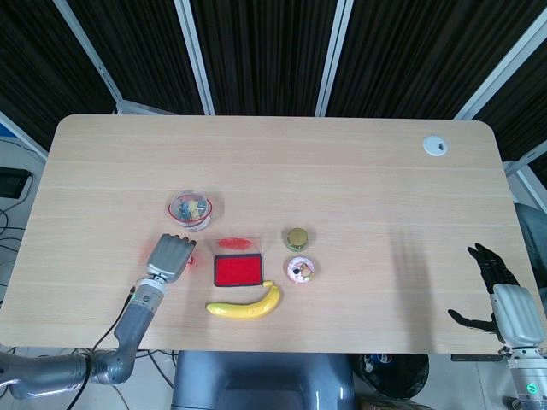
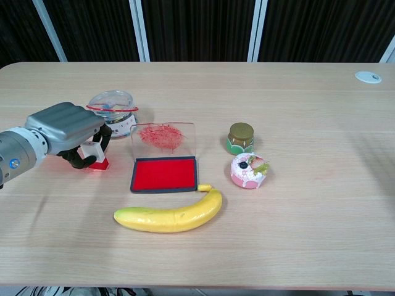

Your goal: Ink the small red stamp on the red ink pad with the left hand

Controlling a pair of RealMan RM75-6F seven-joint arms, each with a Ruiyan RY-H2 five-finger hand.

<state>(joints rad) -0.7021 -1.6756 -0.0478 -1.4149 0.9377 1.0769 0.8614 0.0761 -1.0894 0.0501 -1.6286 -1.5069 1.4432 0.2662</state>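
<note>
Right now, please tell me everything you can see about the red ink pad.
The red ink pad is a flat rectangular case with a dark rim and a bright red inking surface. Its clear lid stands open and upright at the far edge, smeared with red ink. It lies flat on the table, right of the left hand, which holds the small red stamp beside the pad. The banana's tip comes close to its near right corner; contact is unclear.

Left robot hand curled, right robot hand spread.
</note>
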